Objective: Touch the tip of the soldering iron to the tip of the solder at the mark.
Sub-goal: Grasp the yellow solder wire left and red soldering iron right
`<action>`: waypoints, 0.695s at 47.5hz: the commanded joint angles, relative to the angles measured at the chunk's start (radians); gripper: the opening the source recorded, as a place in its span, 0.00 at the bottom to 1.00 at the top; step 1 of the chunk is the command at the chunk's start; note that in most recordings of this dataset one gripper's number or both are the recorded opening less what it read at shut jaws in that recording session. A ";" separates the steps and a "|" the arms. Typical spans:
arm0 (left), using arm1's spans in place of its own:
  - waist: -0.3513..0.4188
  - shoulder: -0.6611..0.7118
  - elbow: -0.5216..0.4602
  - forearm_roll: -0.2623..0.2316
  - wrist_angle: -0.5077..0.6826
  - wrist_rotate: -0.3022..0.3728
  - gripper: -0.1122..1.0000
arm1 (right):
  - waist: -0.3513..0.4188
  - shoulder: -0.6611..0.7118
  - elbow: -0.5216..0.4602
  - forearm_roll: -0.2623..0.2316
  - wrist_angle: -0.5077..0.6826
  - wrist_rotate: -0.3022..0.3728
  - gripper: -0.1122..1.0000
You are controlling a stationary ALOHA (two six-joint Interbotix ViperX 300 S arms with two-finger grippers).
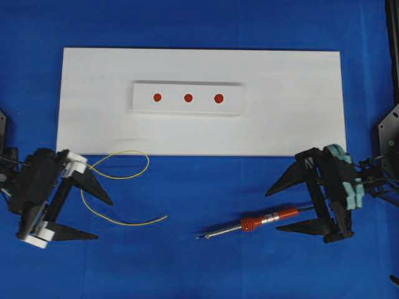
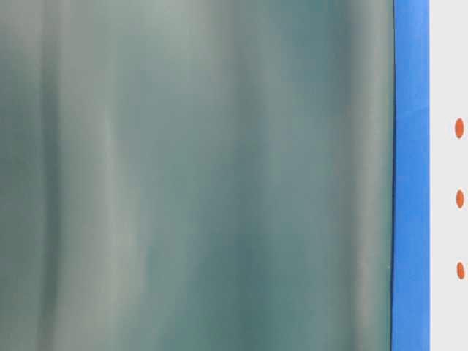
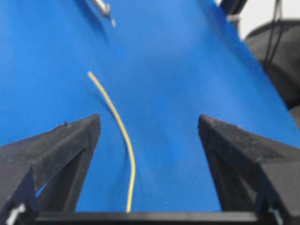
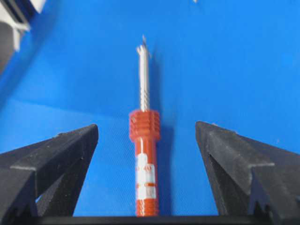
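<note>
Both hands are gaping wide, grasping nothing. The right hand point(image 1: 290, 208) is straddling the back of the iron point(image 1: 249, 223), which is lying on the blue counter point(image 1: 206, 187) with its long axis pointing away toward the left hand point(image 1: 90, 215). That one is framing the solder point(image 1: 124, 176), looping out toward the iron's tip.

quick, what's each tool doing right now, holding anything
Left tool: open, holding nothing; the solder lies between its fingers.
Right tool: open, holding nothing; the soldering iron lies between its fingers.
</note>
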 commanded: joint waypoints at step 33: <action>-0.017 0.394 -0.097 -0.008 -0.176 -0.003 0.72 | 0.124 0.322 -0.058 0.181 -0.204 -0.011 0.82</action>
